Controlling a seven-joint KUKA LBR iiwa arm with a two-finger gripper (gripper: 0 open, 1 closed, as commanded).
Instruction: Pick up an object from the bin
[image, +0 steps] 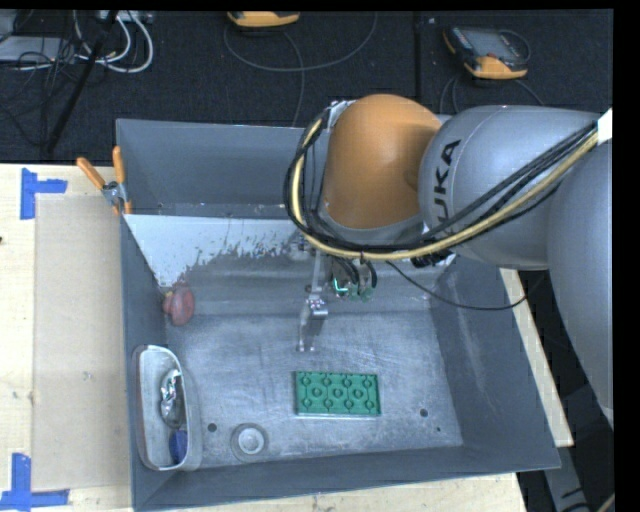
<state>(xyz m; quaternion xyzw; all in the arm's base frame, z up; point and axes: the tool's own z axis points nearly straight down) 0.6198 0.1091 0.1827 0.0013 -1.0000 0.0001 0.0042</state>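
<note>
Fingers (306, 338) pinched together, green studded plate (337, 393) lying just beside

The grey bin (230, 350) carries on its floor a green studded plate (337, 393) near the front wall, a small round cap (248, 438) just left of it, a clear tray (165, 407) in the front-left corner and a pink lump (180, 305) by the left wall.
</note>
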